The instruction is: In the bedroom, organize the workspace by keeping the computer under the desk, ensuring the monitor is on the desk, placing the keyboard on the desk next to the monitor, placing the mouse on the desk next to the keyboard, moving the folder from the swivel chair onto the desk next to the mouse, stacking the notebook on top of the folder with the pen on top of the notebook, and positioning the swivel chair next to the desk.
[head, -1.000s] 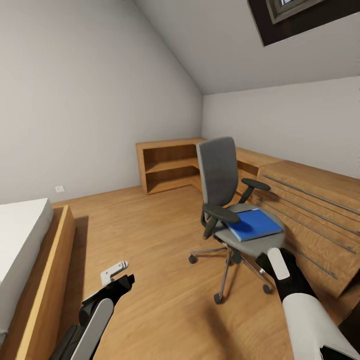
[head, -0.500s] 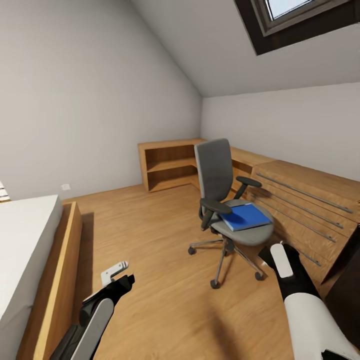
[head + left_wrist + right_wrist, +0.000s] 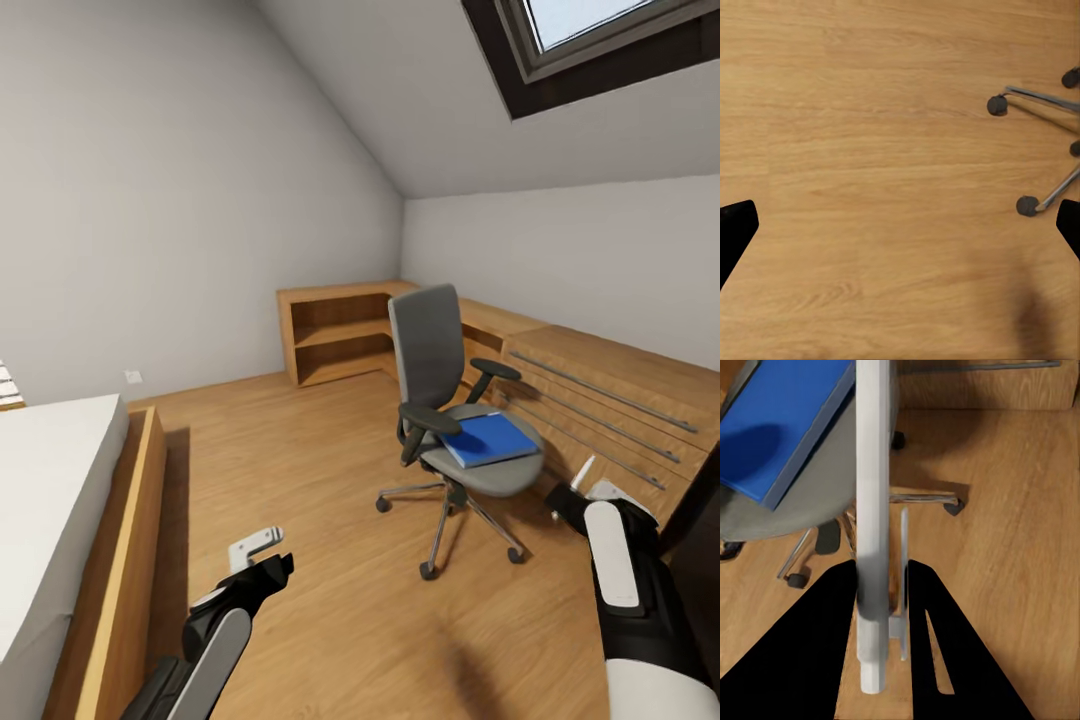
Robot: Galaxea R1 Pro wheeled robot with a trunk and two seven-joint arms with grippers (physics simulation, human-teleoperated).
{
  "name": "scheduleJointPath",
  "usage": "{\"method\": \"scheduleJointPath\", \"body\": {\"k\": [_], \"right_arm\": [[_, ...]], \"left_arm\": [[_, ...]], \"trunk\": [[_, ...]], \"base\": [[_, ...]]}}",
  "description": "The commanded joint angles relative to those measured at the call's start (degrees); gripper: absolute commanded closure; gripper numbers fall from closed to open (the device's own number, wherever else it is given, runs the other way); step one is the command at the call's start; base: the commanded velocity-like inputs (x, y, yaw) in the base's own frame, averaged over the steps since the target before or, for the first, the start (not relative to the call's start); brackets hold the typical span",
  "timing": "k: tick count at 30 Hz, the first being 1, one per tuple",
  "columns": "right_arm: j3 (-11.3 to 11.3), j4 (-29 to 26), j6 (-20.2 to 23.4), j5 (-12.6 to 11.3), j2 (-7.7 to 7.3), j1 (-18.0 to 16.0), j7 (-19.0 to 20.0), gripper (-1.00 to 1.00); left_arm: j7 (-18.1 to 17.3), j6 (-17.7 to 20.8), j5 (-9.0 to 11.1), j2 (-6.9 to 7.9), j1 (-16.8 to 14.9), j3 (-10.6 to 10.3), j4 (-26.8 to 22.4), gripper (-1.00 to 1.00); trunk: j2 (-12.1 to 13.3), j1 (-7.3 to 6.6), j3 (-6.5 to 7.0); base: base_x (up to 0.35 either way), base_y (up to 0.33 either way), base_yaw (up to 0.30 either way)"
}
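The swivel chair (image 3: 432,350), with its grey seat and tall back, stands on the wood floor right of centre. The bright blue folder (image 3: 490,438) lies flat on its seat and also shows in the right wrist view as the folder (image 3: 784,424). My right gripper (image 3: 588,487) hangs low just right of the chair's base. The right gripper (image 3: 881,570) is shut on a slim white rod (image 3: 872,495) that looks like the pen. My left gripper (image 3: 262,553) hovers open over bare floor left of the chair. The left gripper (image 3: 900,225) sees the chair's castors (image 3: 1027,205).
A white bed in a wooden frame (image 3: 130,520) runs along the left. Low light-wood cabinets with bar handles (image 3: 620,400) line the right wall, and an open shelf unit (image 3: 335,335) fills the far corner. A skylight (image 3: 600,30) sits overhead. A dark edge (image 3: 700,510) shows at far right.
The view has shifted a little, but the chair sits in nearly the same place in the picture. My right arm has swung right and turned. The left gripper has edged right.
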Motion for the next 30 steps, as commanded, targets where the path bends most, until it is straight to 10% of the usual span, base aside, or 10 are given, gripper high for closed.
{"method": "scheduleJointPath", "body": {"k": [1, 30], "right_arm": [[0.01, -0.45, 0.44, -0.86, -0.02, 0.00, -0.61, 1.00], [-0.08, -3.50, 3.38, -1.83, -0.12, 0.80, -0.66, 1.00]], "left_arm": [[0.50, 0.10, 0.41, 0.02, -0.05, -0.10, -0.08, -1.00], [0.57, 0.04, 0.48, 0.00, -0.05, -2.73, 0.41, -1.00]], "trunk": [[0.39, -0.23, 0.12], [12.02, -6.60, 5.30]], "base": [[0.000, 0.000, 0.000], [0.000, 0.000, -0.098]]}}
